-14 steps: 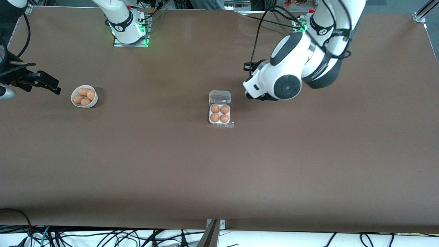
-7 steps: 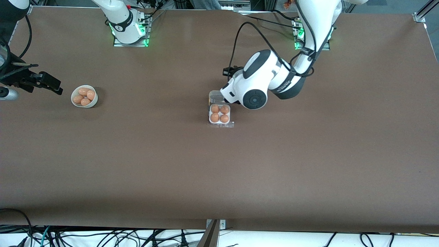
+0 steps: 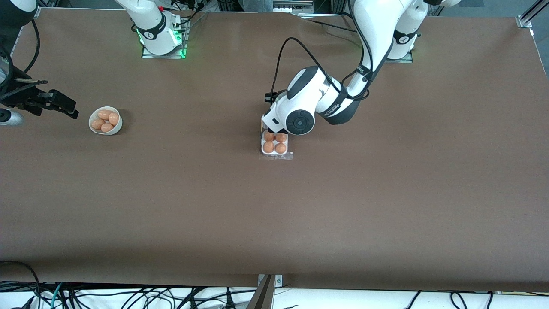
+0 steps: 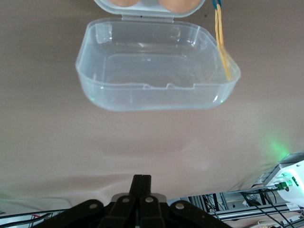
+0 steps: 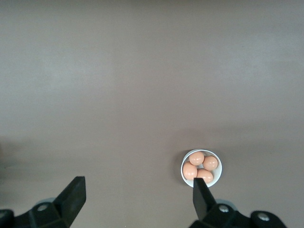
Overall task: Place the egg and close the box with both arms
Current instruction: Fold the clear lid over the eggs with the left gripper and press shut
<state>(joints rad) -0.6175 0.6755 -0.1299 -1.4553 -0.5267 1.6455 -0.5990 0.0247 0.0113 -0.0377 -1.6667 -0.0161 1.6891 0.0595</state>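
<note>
The left arm (image 3: 300, 116) hangs over the box's (image 3: 274, 148) open lid (image 4: 156, 66).

Four eggs (image 3: 274, 142) in box (image 3: 276, 153), four more eggs (image 3: 105, 120) piled in bowl (image 3: 93, 127). One box, one bowl, two arms (image 3: 369, 34), one table (image 3: 274, 206).

High front camera; wrist cameras look down, probably steeply.

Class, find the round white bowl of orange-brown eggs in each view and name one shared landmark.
Front view: round white bowl toward the right arm's end, beside the open right gripper.
Left wrist view: not in it.
Right wrist view: near its lower edge.
Shared landmark: brown table.
</note>
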